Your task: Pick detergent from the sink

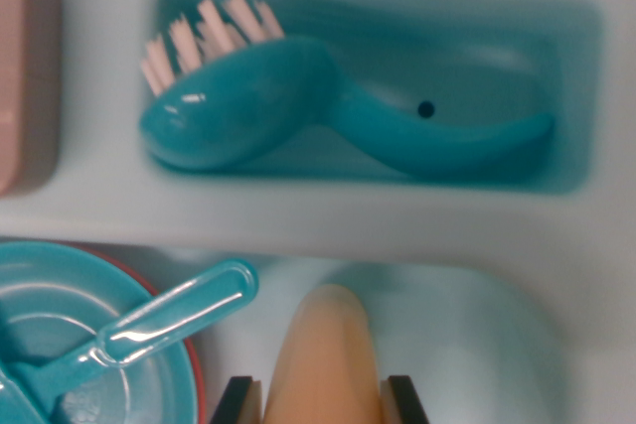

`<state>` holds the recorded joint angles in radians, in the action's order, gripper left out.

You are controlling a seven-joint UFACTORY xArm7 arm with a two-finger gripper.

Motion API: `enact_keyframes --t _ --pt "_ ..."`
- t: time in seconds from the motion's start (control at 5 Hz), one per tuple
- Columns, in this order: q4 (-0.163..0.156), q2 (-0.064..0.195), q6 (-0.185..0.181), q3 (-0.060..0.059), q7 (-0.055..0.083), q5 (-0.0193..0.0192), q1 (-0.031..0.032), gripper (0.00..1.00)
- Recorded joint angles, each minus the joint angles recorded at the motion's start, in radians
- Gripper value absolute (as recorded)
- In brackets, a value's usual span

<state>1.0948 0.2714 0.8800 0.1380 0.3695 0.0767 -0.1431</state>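
Observation:
The detergent bottle (pixel 324 354) is a peach-orange rounded shape at the bottom middle of the wrist view, with its tip pointing up the picture. My gripper (pixel 323 396) holds it. The two black fingers (pixel 237 400) press against its left and right sides. Only the tips of the fingers show at the bottom edge. Behind the bottle lies the pale sink basin (pixel 477 335). The lower part of the bottle is cut off by the picture's edge.
A teal dish brush (pixel 298 106) with pink bristles lies in a teal recess (pixel 571 76) of the white counter. A teal bowl (pixel 60 295) with a teal spoon (pixel 169 320) sits at the lower left. A pink block (pixel 25 76) stands at the left edge.

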Motion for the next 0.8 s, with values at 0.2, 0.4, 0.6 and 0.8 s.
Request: enact_keyframes --t 0.2,0.4,0.6,0.8 --pt "0.01 -0.005 0.014 0.0 -0.001 -0.0011 0.0001 1.0" --pt "0.01 -0.005 0.014 0.0 -0.001 -0.0011 0.0001 1.0" --pt "0.025 -0.012 0.037 0.001 -0.003 -0.0028 0.0003 1.0" --pt "0.025 -0.012 0.037 0.001 -0.003 -0.0028 0.0003 1.0"
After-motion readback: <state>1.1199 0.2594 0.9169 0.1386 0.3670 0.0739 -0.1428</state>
